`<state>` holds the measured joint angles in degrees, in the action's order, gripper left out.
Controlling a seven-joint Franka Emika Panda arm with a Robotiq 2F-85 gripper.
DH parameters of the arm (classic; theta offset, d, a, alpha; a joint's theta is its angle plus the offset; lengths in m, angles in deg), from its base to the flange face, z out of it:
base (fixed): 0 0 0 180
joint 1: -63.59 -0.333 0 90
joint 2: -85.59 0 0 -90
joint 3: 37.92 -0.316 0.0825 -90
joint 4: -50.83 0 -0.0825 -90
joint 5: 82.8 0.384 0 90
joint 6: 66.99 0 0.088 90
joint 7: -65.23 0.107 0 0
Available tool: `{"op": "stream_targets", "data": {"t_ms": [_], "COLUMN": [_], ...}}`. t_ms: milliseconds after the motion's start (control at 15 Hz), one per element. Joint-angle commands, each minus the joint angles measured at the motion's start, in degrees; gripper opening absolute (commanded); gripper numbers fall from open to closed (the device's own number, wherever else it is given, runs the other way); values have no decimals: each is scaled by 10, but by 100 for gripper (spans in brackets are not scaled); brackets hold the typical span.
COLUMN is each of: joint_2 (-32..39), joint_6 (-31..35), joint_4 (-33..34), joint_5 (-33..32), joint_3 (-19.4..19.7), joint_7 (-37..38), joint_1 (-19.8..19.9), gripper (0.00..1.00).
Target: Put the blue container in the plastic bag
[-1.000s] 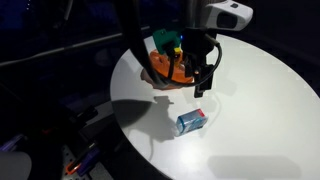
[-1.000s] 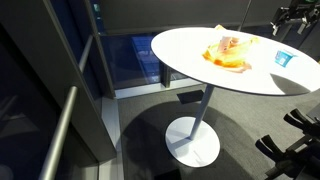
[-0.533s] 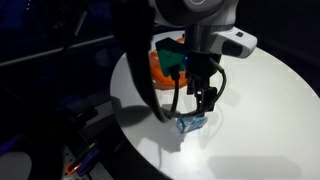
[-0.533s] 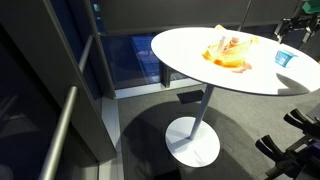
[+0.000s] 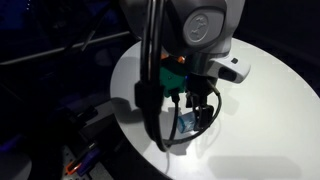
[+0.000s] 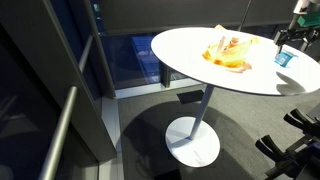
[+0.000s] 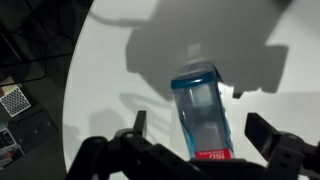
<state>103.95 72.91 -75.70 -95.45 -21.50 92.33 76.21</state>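
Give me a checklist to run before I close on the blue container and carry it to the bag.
1. Jaws open: ok. In the wrist view the gripper has one finger on each side of the blue container.
2. Container lined up between the fingers: ok, though it lies slightly skewed to them.
3. Fingers low enough to grip: not yet. The arm hides most of the container in an exterior view.
4. Plastic bag on the white table, apart from the container: ok.
5. Bag mouth open and facing the gripper: cannot tell.
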Motion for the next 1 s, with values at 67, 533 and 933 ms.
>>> {"op": "stream_targets", "data": {"t_ms": [67, 533, 933], "joint_2": [33, 36, -6], "joint_6": [20, 30, 13], "joint_4": [17, 26, 42], "joint_5": [27, 38, 48], "joint_3": [9, 14, 7], "joint_7": [-13, -9, 4], "joint_1": [-5, -14, -41], "gripper": [100, 32, 18]}}
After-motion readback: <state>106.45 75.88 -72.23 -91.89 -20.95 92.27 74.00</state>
